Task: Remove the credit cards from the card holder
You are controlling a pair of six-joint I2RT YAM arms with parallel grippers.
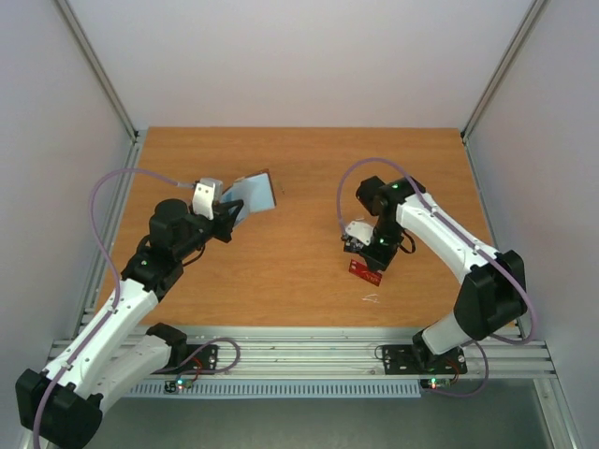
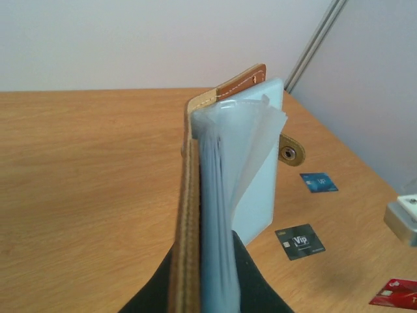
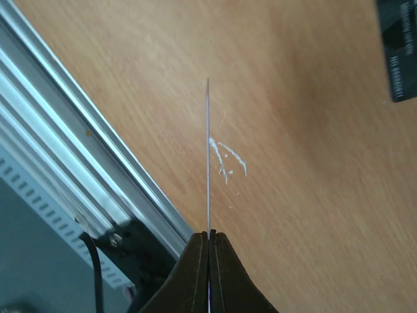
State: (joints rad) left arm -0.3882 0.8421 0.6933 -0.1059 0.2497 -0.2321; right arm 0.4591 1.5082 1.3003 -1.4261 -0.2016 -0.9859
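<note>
My left gripper point(image 1: 232, 213) is shut on the brown card holder point(image 1: 255, 194) and holds it open above the table, its pale blue-grey inside showing. In the left wrist view the card holder point(image 2: 195, 195) stands edge-on between the jaws, clear pockets fanned out. My right gripper point(image 1: 367, 254) is shut on the red card point(image 1: 365, 271), low over the table. The right wrist view shows this card point(image 3: 208, 156) edge-on in the jaws. The blue card point(image 2: 318, 182) and the black card point(image 2: 299, 241) lie flat on the table; the red card point(image 2: 396, 293) shows nearby. The black card's corner point(image 3: 397, 49) also shows.
A white scratch mark point(image 1: 371, 299) is on the wooden table point(image 1: 299, 281) in front of the red card. The aluminium rail point(image 1: 309, 351) runs along the near edge. Grey walls and frame posts enclose the sides and back.
</note>
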